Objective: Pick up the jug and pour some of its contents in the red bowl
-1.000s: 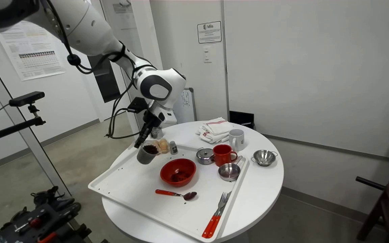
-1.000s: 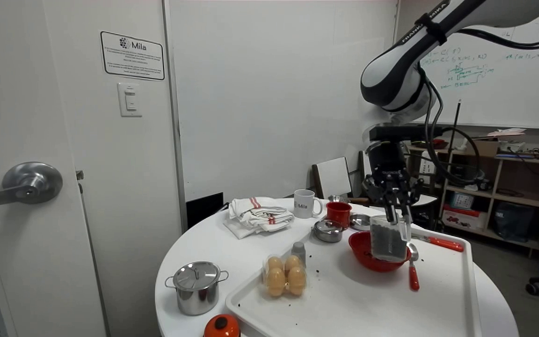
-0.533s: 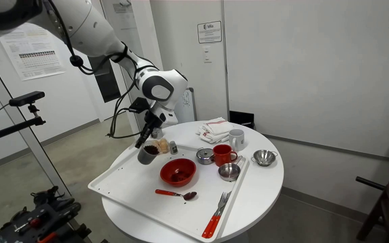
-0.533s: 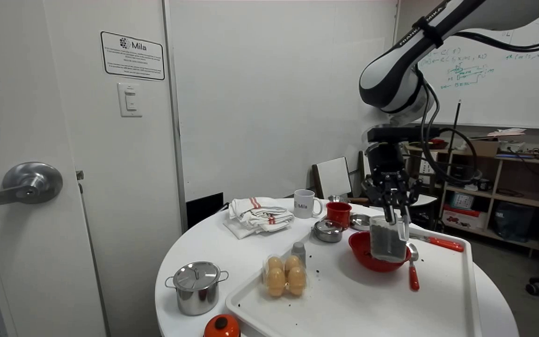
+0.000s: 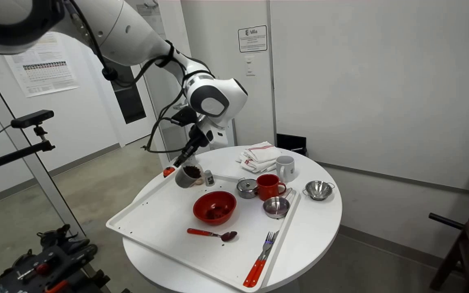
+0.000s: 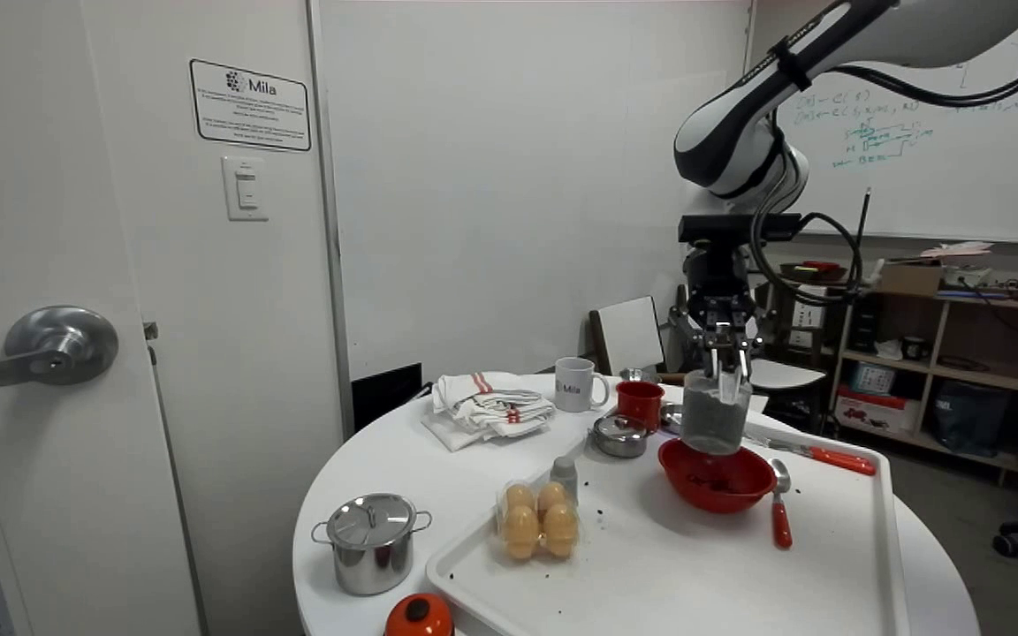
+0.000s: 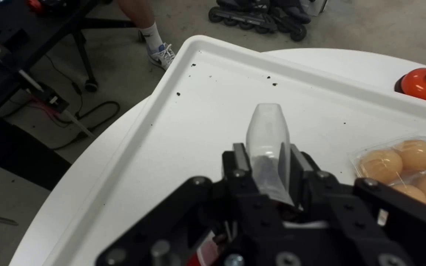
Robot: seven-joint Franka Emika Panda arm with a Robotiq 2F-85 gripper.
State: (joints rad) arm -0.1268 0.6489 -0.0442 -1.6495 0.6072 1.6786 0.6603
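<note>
The grey jug (image 5: 185,178) hangs in the air in my gripper and shows in both exterior views (image 6: 715,417). Dark bits (image 5: 192,171) fill its mouth, which leans toward the red bowl (image 5: 224,197). My gripper (image 7: 266,159) is shut on the jug's translucent handle (image 7: 267,122). The fingers (image 5: 178,161) reach down to the jug from above. The red bowl (image 6: 710,505) stands on the tray with dark bits in its bottom. The jug is above and beside the bowl, apart from it. In the wrist view the jug's body is mostly hidden by the fingers.
The white tray (image 5: 157,236) bears a spoon (image 5: 206,232), fork and knife (image 5: 255,273), and scattered dark bits. Nearby stand an egg pack (image 6: 538,521), grey shaker (image 6: 565,477), lidded silver pot (image 5: 247,188), red mug (image 5: 268,187), silver bowl (image 5: 277,207) and orange lid (image 7: 424,87).
My gripper and the jug have risen, moving up and right in an exterior view and up and slightly left in another. The jug now overlaps less of the red bowl there.
</note>
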